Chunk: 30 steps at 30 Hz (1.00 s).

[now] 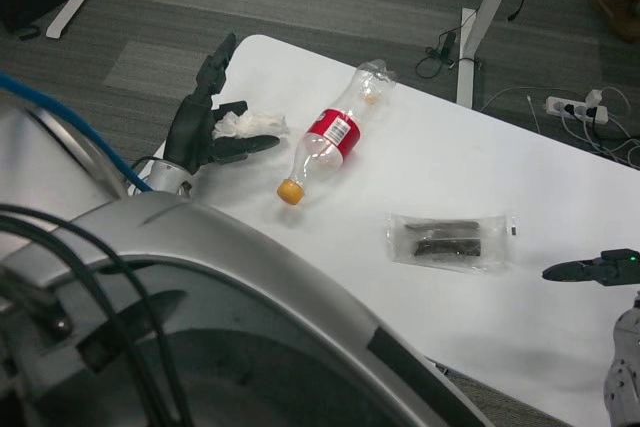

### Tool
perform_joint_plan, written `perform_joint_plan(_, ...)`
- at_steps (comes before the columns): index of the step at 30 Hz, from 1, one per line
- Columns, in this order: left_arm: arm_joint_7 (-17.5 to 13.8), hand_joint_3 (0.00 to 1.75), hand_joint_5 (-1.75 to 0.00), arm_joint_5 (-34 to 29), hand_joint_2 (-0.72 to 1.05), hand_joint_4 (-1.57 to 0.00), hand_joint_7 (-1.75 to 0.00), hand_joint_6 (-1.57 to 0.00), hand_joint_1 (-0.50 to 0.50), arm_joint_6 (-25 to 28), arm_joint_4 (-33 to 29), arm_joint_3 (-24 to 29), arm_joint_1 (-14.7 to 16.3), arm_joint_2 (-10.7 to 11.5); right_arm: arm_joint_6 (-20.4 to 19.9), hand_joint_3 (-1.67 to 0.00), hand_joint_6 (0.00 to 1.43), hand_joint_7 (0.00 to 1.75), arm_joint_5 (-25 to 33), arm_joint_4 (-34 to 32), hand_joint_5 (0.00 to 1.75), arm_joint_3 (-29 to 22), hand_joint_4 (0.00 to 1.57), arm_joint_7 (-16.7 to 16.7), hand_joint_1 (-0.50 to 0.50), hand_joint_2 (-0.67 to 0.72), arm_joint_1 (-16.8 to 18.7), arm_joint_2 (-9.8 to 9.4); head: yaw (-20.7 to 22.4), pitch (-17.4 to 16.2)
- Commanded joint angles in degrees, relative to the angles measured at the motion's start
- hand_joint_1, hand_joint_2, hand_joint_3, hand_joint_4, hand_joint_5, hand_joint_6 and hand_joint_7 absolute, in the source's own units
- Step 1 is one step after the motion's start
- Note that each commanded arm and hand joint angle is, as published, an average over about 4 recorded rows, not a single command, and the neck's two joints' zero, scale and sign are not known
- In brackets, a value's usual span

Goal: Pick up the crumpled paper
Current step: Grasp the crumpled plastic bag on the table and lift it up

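The crumpled paper (250,125) is a small white wad near the table's left edge. My left hand (208,122) sits right beside it on its left, fingers spread around it, one finger reaching under and past the wad and others pointing up toward the table corner. Whether the fingers press the paper I cannot tell. My right hand (597,269) shows only at the far right edge, fingers pointing left over the table, nothing in it.
A clear plastic bottle (332,137) with a red label and orange cap lies on its side right of the paper. A clear packet (449,240) with dark contents lies further right. The white table (430,147) ends just left of my left hand.
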Motion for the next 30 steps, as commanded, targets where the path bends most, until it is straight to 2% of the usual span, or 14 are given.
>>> perform_joint_plan(1,2.7,0.0,-1.75,-5.2,0.87,-1.53,-0.07,0.0,-0.13,-0.4,-3.3,-2.1,-1.4,2.0,-0.7,0.0,0.0,0.0,0.4,0.5,0.0,0.2,0.0,-0.4,-0.17,0.72,-0.1,0.21,0.0,0.4)
perform_joint_plan(8,6.3,0.02,-1.75,-11.2,0.87,-1.53,-0.07,0.0,-0.12,0.4,-8.6,-7.3,-3.9,4.0,-0.7,-0.04,0.0,0.0,0.4,0.5,0.0,-0.1,0.0,-0.4,-0.17,0.72,-0.1,0.51,-0.3,2.4)
perform_joint_plan(12,7.5,0.02,-1.75,-13.7,0.87,-1.56,-0.07,-0.02,-0.11,2.7,-11.6,-10.6,-5.9,4.8,-0.7,0.0,0.0,0.0,0.5,0.3,0.0,-0.2,0.0,-0.5,-0.17,0.72,-0.1,0.62,-4.6,5.5)
perform_joint_plan(15,7.5,0.0,-1.75,-14.9,0.8,-1.57,-0.07,-0.05,-0.08,5.4,-13.4,-12.6,-8.0,5.4,-0.7,0.0,0.0,0.0,0.4,0.3,0.0,-0.3,0.0,-0.4,-0.17,0.72,-0.1,0.65,-7.6,7.4)
perform_joint_plan(20,6.6,0.0,-1.75,-17.4,0.76,-1.53,-0.14,-0.18,-0.04,8.2,-14.4,-16.0,-10.9,6.2,-0.8,-0.04,0.0,0.0,0.4,0.2,0.0,-0.4,0.0,-0.5,-0.17,0.72,-0.3,0.65,-15.1,11.7)
perform_joint_plan(24,3.1,0.0,-1.75,-20.0,0.69,-1.55,-0.14,-0.33,0.01,10.8,-14.6,-18.9,-13.7,7.6,-0.8,0.0,0.0,0.0,0.3,-0.2,0.0,-0.5,0.0,-0.4,-0.17,0.72,-0.3,0.69,-22.3,15.4)
perform_joint_plan(26,2.4,0.0,-1.75,-20.6,0.69,-1.57,-0.14,-0.39,0.02,11.9,-14.6,-20.2,-14.9,8.2,-0.8,0.0,0.0,0.0,0.3,-0.5,0.0,-0.7,0.0,-0.4,-0.17,0.72,-0.3,0.73,-25.0,16.4)
perform_joint_plan(30,2.1,0.0,-1.75,-21.3,0.69,-1.57,-0.14,-0.56,0.04,13.3,-14.6,-22.1,-17.1,8.8,-0.8,0.0,0.0,0.0,0.3,-1.0,0.0,-0.9,0.0,-0.4,-0.17,0.72,-0.4,0.73,-33.1,19.4)
